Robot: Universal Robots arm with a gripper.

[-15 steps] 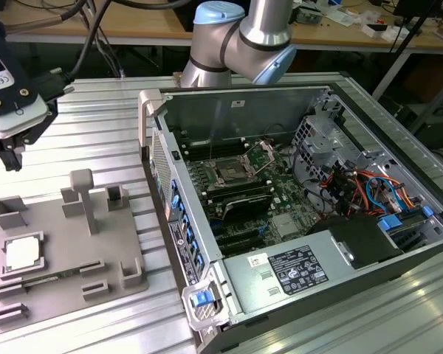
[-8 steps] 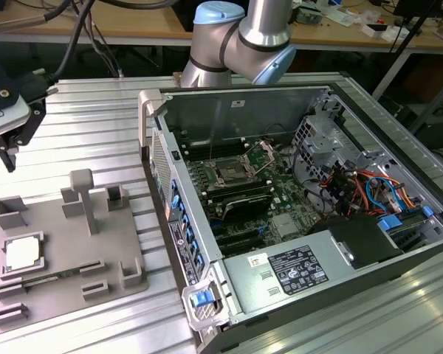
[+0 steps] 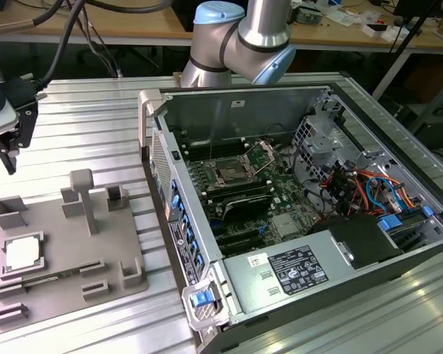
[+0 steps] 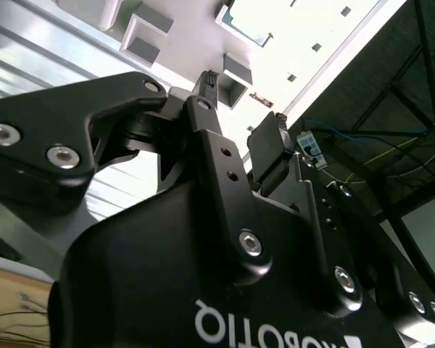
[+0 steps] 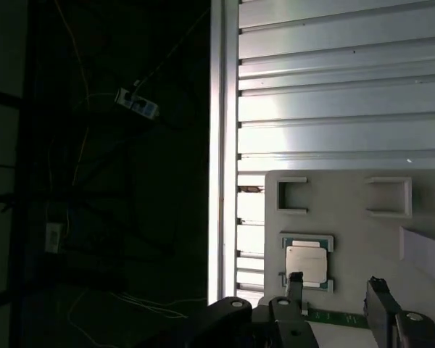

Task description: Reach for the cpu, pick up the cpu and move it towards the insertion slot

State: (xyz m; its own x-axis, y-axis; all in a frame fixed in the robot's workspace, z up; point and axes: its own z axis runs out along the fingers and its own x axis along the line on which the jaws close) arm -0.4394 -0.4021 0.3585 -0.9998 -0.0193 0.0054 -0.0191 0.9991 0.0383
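The cpu (image 3: 22, 253), a small silvery square chip, lies flat in a pocket of the grey tray (image 3: 66, 247) at the exterior view's left. My gripper (image 3: 8, 153) hangs well above the table beyond the tray's far end, apart from the chip. In the first wrist view the cpu (image 5: 307, 262) lies past my gripper (image 5: 336, 283), whose two fingers stand apart with nothing between them. The second wrist view shows the same open gripper (image 4: 244, 98). The insertion slot (image 3: 229, 173), a silver-framed socket, sits on the green motherboard inside the open computer case.
The case's raised side wall (image 3: 156, 140) stands between the tray and the motherboard. A power supply (image 3: 295, 269) and coloured cables (image 3: 362, 188) fill the case's near and right parts. Raised blocks (image 3: 83, 198) stick up from the tray. The ribbed table's edge (image 5: 223, 145) runs beside the tray.
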